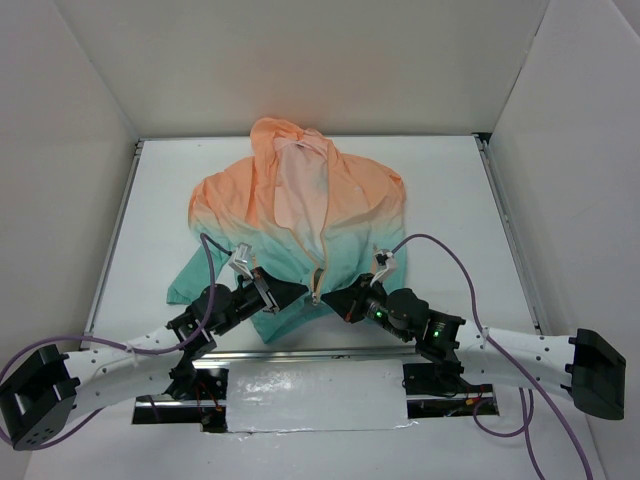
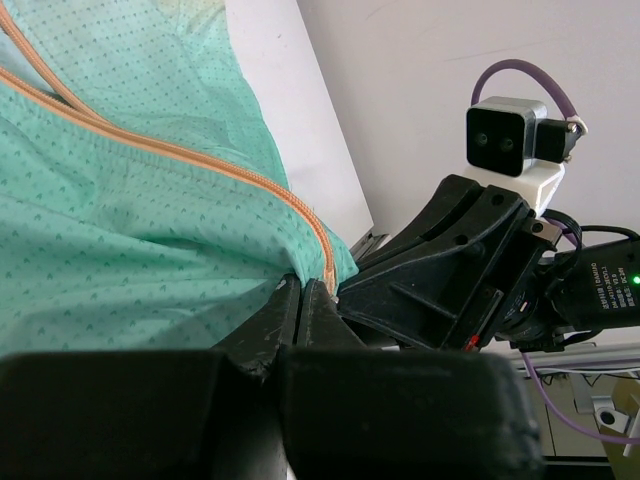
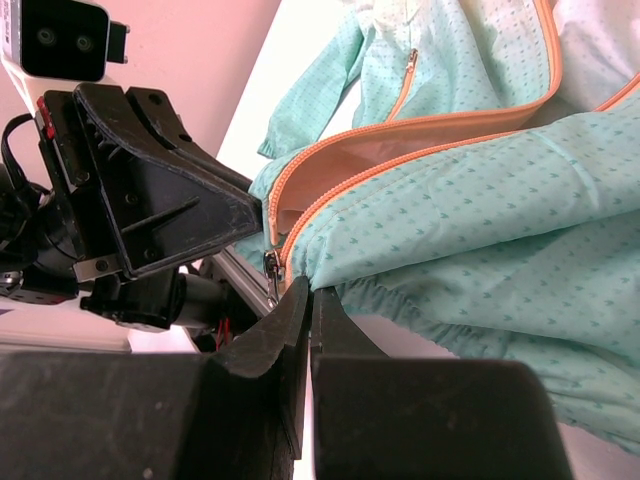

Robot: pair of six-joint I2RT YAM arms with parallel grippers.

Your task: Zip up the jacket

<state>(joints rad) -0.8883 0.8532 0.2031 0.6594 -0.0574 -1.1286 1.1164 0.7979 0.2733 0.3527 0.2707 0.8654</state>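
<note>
**A:** Where's the jacket (image 1: 300,215)?

**B:** Flat on the white table (image 1: 440,200), hood away from me, teal hem at my bases. Its orange zipper (image 1: 322,250) stands open, with the slider (image 3: 271,265) down at the hem.

**A:** And your claws?

**B:** Both are pressed together. My left claw (image 2: 303,290) sits at the hem beside the zipper's foot, I'd judge to anchor it. My right claw (image 3: 305,290) is just beside the slider, ready for the pull. Whether either pinches cloth, I can't quite tell.

**A:** Any labels?

**B:** No brand shows. The print on my right wrist is too small to read.
</note>
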